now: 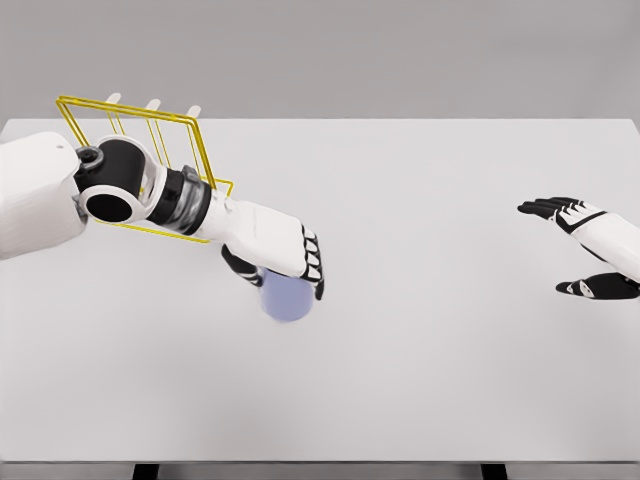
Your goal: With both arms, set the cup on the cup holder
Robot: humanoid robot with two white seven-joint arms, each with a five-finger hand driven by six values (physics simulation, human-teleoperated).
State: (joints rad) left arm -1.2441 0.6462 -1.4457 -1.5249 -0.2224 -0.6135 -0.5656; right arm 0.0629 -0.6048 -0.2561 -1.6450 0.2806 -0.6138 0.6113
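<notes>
Two white arms reach over the smooth, pale table (420, 380), which carries no readable writing or labels. Left hand (278, 252) has its black-tipped fingers wrapped over the top of the cup (288, 300), a plain lilac cylinder that seems to stand on the table. Behind that arm, just beyond the cup, sits the cup holder (190, 135), a thin yellow wire frame. Well right of the cup, the right hand (590, 250) hovers with fingers spread, holding nothing.

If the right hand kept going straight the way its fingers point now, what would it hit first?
Probably nothing: the right hand, fingers spread, points left across bare table. The cup in the left hand sits lower left, seemingly off that line; depth is unclear.
</notes>
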